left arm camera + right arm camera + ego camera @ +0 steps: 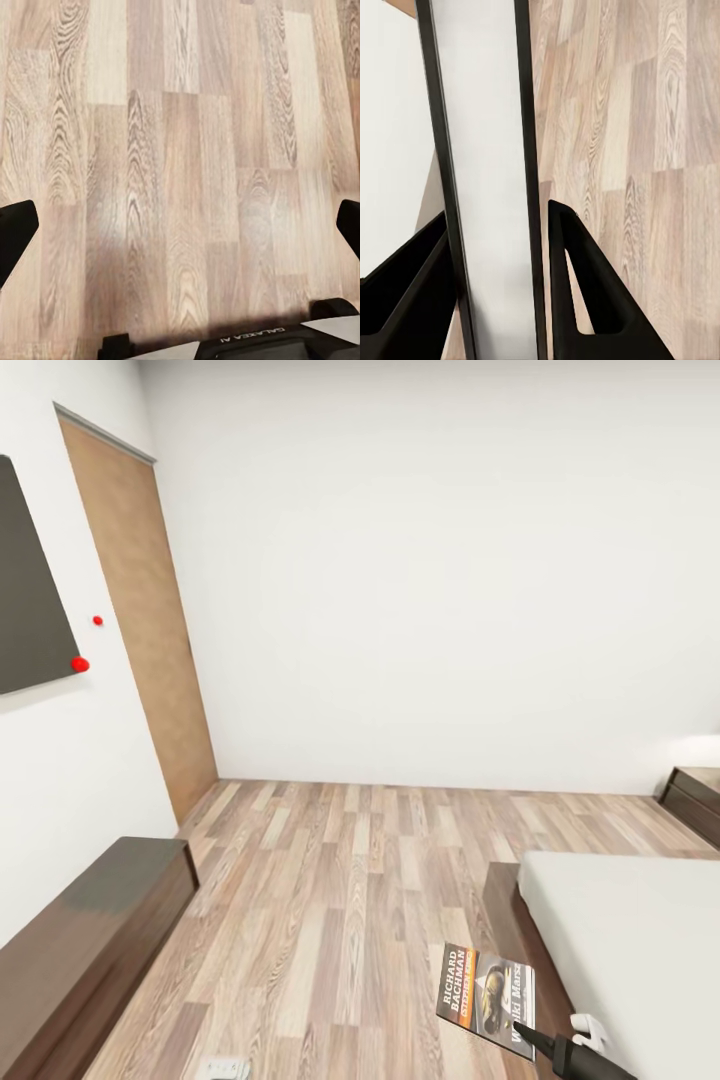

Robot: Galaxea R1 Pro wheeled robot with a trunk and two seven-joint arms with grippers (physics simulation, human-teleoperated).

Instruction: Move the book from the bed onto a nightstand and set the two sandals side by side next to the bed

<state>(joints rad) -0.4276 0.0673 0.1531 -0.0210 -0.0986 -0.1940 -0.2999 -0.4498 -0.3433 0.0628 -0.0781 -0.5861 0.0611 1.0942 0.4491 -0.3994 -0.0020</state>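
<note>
The book (487, 1000), with a dark pictured cover, "RICHARD BACHMAN" lettering and an orange stripe, hangs above the floor beside the bed's (620, 940) near corner. My right gripper (520, 1032) is shut on its lower corner. In the right wrist view the book (487, 172) runs edge-on between the two black fingers (585, 300), with the right gripper (499, 217) clamped on it. My left gripper (180, 225) is open over bare wood floor, with nothing between its fingertips (15, 232). A dark brown nightstand (695, 795) stands at the far right by the wall. The two sandals are out of view.
A long low dark dresser (90, 950) runs along the left wall under a dark wall panel (25, 590). A tan door (140, 630) stands in the left corner. Wood plank floor (350, 900) stretches between dresser and bed up to the white back wall.
</note>
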